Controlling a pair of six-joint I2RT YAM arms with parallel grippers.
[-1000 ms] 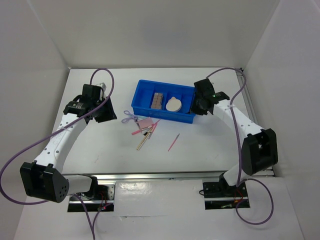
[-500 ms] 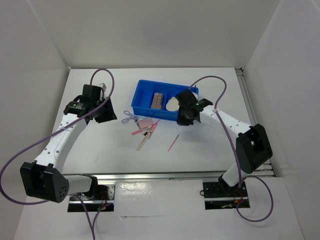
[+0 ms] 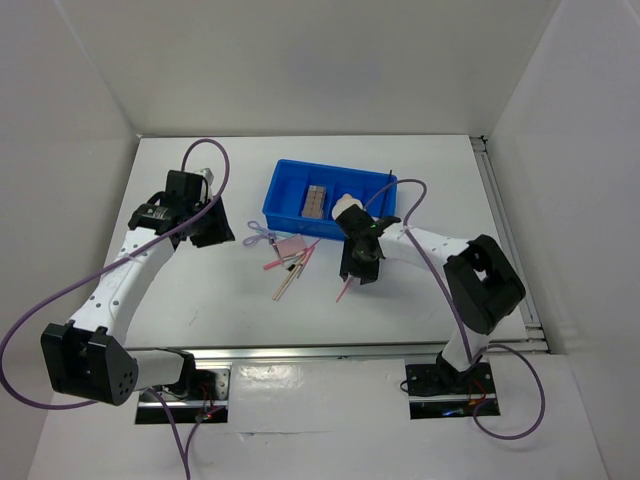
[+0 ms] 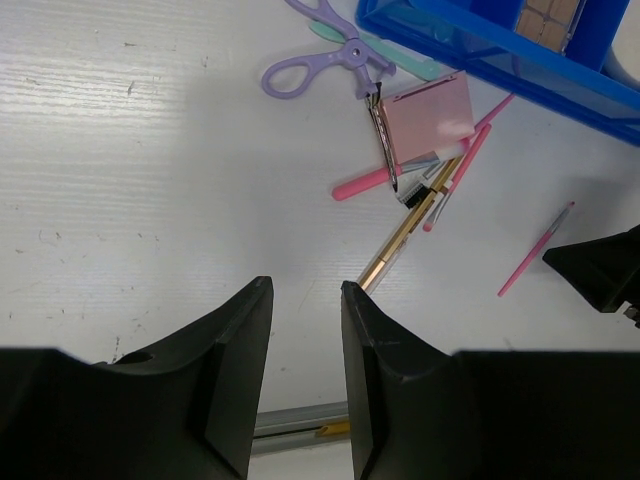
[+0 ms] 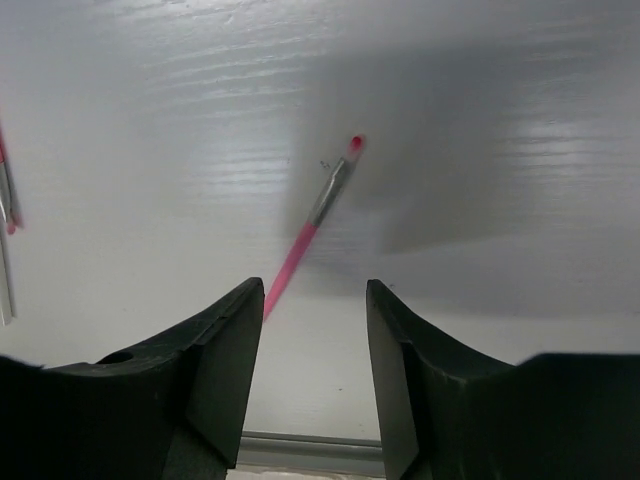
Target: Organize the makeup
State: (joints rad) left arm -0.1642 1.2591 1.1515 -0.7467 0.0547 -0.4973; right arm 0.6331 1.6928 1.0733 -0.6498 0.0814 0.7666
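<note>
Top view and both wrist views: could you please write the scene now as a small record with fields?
left claw: open, holds nothing
right claw: open, holds nothing, over the thin pink stick
blue tray: holds brown-pink palette and cream puff
outside tray, on table: pink pad, other sticks, purple tool

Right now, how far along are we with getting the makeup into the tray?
Done: the brown-pink palette and cream puff lie in the blue tray. In hand: nothing is held; the right fingers stand open over a lone pink stick on the table, the left fingers open and empty. Left: that stick, plus the pink pad, purple scissor-handled tool and the pink and wooden sticks beside the tray.
</note>
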